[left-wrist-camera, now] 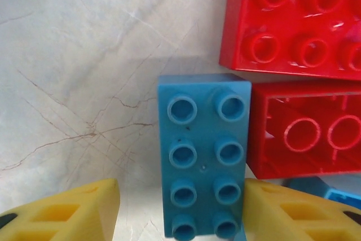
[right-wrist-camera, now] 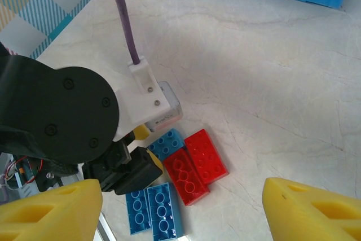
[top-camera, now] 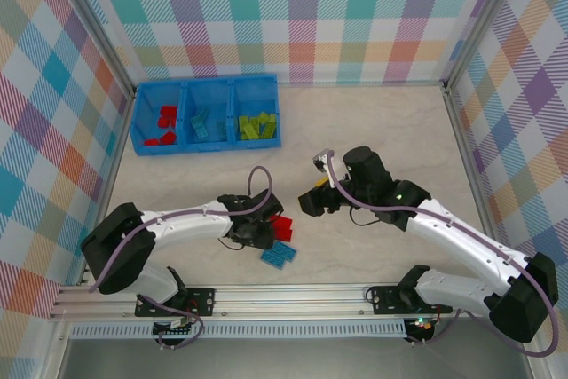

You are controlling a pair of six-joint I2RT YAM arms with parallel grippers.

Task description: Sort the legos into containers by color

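Blue lego (left-wrist-camera: 204,153) studs-up, long axis pointing into left claw (left-wrist-camera: 180,213).

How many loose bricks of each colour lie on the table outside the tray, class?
Red bricks: 2
Blue bricks: 3
Total: 5

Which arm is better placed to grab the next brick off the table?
Left. The left gripper is open, low over the table, with its yellow fingers on either side of a blue brick. The right gripper is open too, but hangs higher, away from the loose bricks.
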